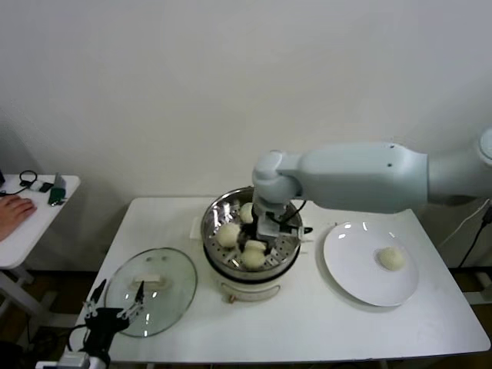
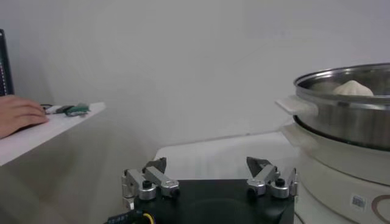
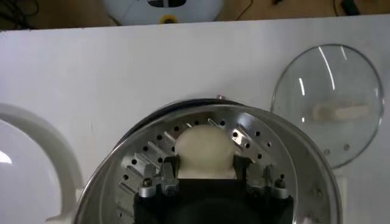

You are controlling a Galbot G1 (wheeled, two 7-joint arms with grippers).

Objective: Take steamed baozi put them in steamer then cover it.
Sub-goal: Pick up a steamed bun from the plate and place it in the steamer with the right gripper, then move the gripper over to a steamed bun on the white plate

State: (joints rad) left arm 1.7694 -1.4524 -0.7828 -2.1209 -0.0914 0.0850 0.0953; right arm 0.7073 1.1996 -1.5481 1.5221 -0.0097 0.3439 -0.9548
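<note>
1. Lower left of the head view: the left gripper (image 1: 115,310) hangs at the table's (image 1: 307,323) near edge with its jaws spread wide and nothing between them; in its own wrist view the fingertips (image 2: 157,165) stand well apart.
2. Just past it the lid (image 1: 151,290) lies flat on the table, left of the steamer; its bar handle (image 1: 149,281) runs left to right across the frame.
3. Centre of the frame: the steamer (image 1: 219,207) sits on its white base (image 1: 250,290). In the basket are three buns (image 1: 229,234) in plain sight, one at the left, one at the near side, one at the far side.
4. The right gripper (image 1: 265,228) reaches down into the basket. Its wrist view shows the jaws closed on the near-side bun (image 3: 205,151), one finger on each side (whether that bun touches the perforated floor I cannot tell).
5. Right of the steamer: a white plate (image 1: 350,254) with one bun on its right part.
6. Far left edge: a side table (image 1: 23,231) with a hand (image 1: 14,209) resting on it.
</note>
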